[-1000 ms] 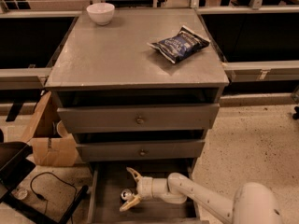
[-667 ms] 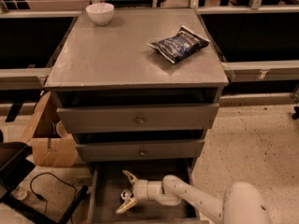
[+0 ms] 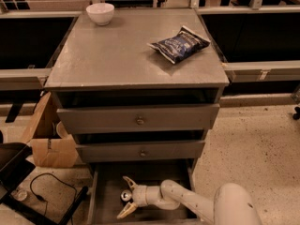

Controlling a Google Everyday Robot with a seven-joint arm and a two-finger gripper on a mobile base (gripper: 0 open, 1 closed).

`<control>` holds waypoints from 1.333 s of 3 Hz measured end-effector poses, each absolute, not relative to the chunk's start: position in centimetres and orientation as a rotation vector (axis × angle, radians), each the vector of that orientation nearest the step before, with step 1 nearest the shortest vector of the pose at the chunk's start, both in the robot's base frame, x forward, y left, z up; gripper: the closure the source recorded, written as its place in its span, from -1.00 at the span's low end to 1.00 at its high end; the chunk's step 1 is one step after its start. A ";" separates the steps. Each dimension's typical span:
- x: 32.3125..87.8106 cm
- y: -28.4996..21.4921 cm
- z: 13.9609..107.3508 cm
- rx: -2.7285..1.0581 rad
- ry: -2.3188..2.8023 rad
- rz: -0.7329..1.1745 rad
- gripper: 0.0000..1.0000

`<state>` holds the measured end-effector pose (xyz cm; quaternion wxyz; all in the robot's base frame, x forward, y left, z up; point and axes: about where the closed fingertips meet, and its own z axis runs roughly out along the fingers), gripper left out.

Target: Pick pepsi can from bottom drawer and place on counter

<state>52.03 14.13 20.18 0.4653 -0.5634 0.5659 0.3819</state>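
Pincer (image 3: 123, 197) position: inside the pulled-out bottom drawer (image 3: 105, 193), a wide grey tray at the foot of the cabinet, on the white arm (image 3: 187, 201) that enters from the lower right. Pincer state: open, with the two pale fingers (image 3: 127, 182) spread wide, one toward the back of the drawer and one toward its front edge. The small dark can with a silver top (image 3: 126, 195) sits between them, top facing up, in the left half of the drawer; contact between fingers and can cannot be confirmed. Clearance: bare floor lies between the can and the left drawer wall, and the front of the knobbed middle drawer (image 3: 140, 151) stands above the rear of the tray. The flat grey square desk (image 3: 117, 55) on top has a thin edge; a dark-blue crinkled chip bag (image 3: 179, 44) lies near its right edge and a white bowl (image 3: 100, 13) at its rear left, with open room across the front and centre. Compared with a second ago, the pincer has shifted left so that the can now sits inside the finger gap; bag and bowl are unchanged.
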 end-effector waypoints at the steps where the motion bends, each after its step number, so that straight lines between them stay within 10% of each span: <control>1: 52.4 13.3 18.4 -1.418 1.410 0.914 -0.69; 4: 52.2 11.4 19.7 -1.415 1.428 0.895 0.71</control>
